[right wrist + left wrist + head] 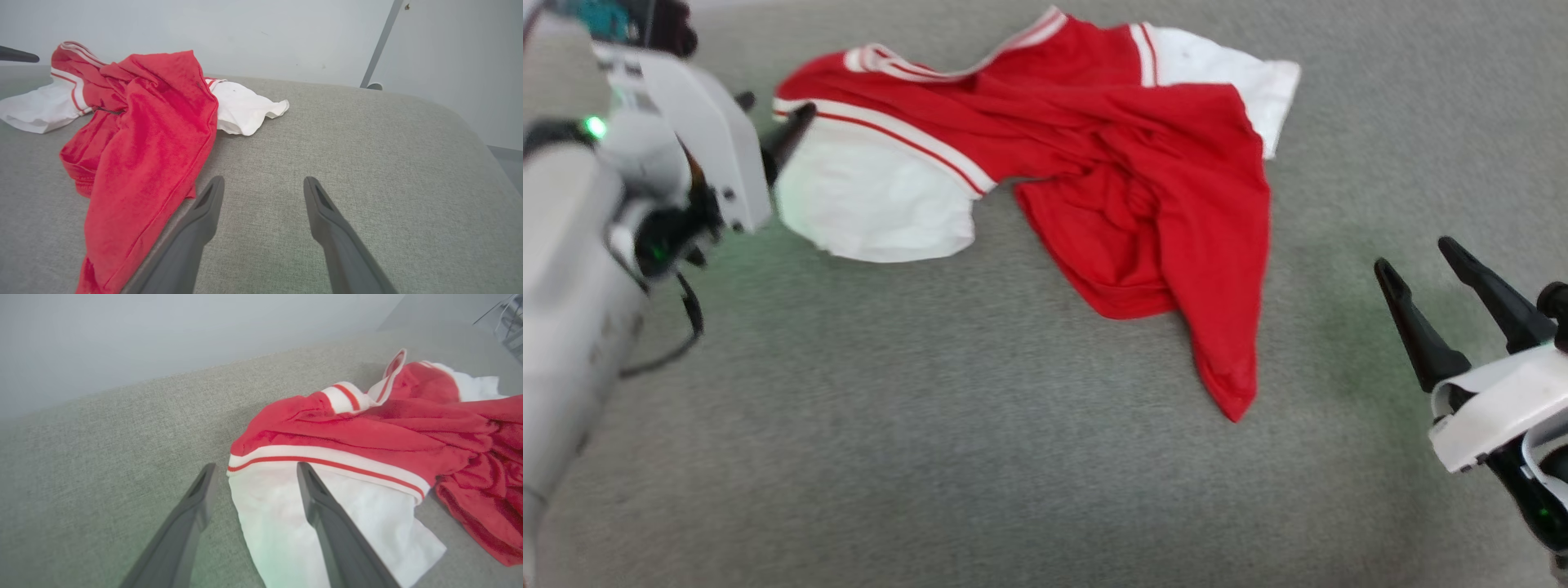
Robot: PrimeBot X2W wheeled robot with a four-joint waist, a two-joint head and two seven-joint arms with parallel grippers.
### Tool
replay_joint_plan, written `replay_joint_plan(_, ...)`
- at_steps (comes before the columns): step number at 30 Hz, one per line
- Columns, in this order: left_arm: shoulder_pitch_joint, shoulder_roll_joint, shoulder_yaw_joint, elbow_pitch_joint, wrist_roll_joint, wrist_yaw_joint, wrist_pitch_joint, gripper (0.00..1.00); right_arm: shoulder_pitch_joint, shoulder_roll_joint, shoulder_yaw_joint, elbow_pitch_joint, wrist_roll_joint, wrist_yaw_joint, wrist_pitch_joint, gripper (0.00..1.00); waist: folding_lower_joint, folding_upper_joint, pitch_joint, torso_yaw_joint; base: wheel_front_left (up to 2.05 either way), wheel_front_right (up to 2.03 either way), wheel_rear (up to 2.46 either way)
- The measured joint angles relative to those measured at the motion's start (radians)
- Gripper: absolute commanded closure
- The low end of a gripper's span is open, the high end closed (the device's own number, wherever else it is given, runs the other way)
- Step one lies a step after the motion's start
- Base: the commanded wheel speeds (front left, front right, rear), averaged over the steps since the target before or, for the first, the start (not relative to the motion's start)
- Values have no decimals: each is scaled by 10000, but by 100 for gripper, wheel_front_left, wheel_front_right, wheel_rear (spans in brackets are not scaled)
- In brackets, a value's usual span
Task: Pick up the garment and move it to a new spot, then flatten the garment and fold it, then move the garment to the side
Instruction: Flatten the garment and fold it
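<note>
Your left claw is rising from the bottom edge of the left wrist view. Its two dark fingers are standing apart and grasping nothing. One finger is hanging over the white sleeve of the garment and the other over the grey fabric surface, so the sleeve's edge is lying between them.

Your right claw is sitting the same way in the right wrist view: spread wide and empty. It is hovering over bare grey fabric, just beside the long red tail of cloth at the lower left.

In the head view the garment is lying crumpled across the upper middle, with the white sleeves at either end and the red body bunching between them. You seem to be setting up to flatten it. You should be taking a single layer at the striped trim, bringing the right claw to the red tail, and drawing the two apart low and slowly.

No lettering or brand is showing readably on the folds facing up.
</note>
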Motion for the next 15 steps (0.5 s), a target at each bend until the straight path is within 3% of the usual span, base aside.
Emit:
replay_joint_plan(6, 1936, 46, 389, -1233, -150, 136, -2637, 0, 321, -581, -347, -192, 148, -2, 581, 0, 0, 0, -572, 786, 0, 0, 0)
replay_joint_plan(12, 3960, -10, 663, -2961, 205, 1170, -5346, 0, 246, -1315, -525, -468, 416, 0, 1603, 0, 0, 0, -983, 1745, 0, 0, 0)
replay_joint_plan(15, 4971, -102, 1074, -3927, 368, 1885, -5858, 0, -484, -1927, -211, -424, 642, 0, 2416, 0, 0, 0, -1104, 2230, 0, 0, 0)
